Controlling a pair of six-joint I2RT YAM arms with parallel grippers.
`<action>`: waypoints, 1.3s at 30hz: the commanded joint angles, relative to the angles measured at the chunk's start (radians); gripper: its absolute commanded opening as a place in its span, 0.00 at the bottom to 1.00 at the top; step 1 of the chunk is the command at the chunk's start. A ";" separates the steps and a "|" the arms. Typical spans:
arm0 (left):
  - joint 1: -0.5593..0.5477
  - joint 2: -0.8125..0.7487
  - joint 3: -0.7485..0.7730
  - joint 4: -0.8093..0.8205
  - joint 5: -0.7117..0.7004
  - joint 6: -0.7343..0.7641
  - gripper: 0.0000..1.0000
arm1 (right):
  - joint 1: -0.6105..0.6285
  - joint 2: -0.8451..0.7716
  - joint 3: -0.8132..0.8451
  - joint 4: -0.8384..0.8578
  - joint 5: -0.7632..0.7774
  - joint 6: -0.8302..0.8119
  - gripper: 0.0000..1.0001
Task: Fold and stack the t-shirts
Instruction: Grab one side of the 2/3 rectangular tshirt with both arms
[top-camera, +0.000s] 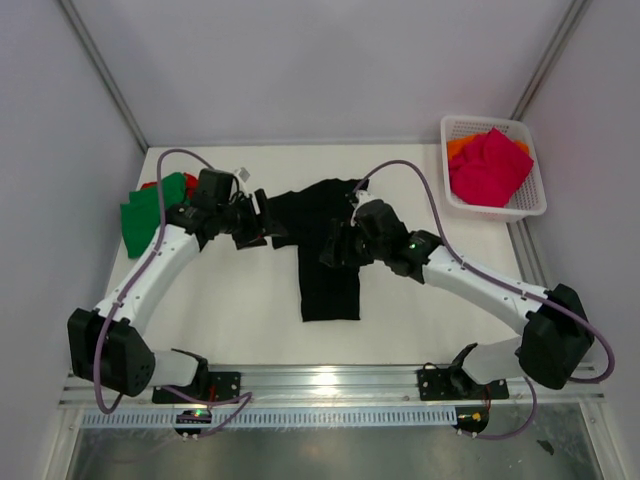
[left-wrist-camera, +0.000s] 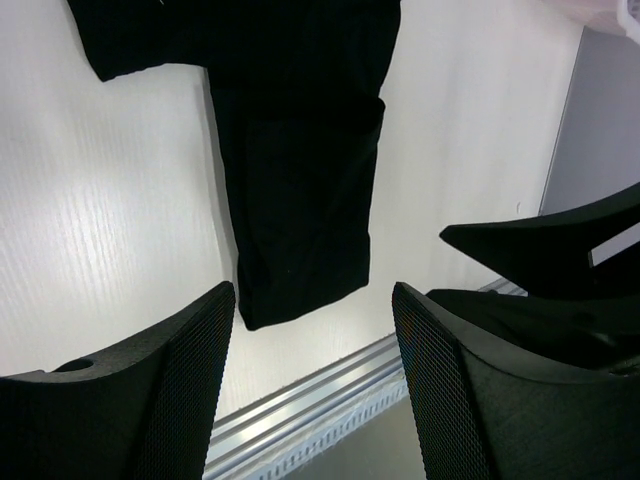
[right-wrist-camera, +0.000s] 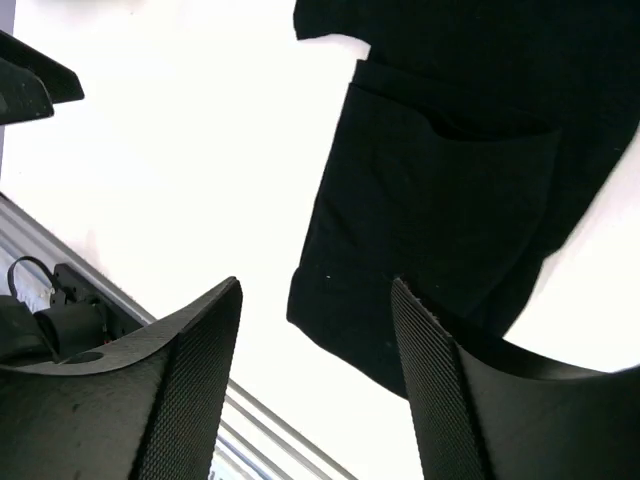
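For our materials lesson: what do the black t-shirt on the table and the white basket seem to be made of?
The large black t-shirt looks like soft matt cloth: it lies limp, folded over itself with creased edges. The white lattice basket looks like rigid moulded plastic: an even open grid in walls that hold their shape; gloss is hard to judge.

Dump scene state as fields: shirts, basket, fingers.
black t-shirt: mid-table, body folded to a narrow strip, left sleeve spread
green t-shirt: folded, table's left edge
red t-shirt: peeking out past the green one
basket: far right corner, holds pink t-shirt and orange t-shirt
left fingers: open, empty, by the black sleeve
right fingers: open, empty, over the black t-shirt
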 joint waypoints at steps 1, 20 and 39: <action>0.000 0.000 0.001 0.054 -0.004 0.015 0.67 | 0.007 -0.060 -0.054 -0.059 0.062 -0.004 0.67; 0.000 0.098 0.095 0.017 0.029 0.033 0.67 | 0.006 -0.422 -0.507 -0.065 0.049 0.191 0.71; 0.000 0.125 0.157 -0.003 0.029 0.032 0.67 | 0.001 -0.372 -0.777 0.442 -0.115 0.259 0.73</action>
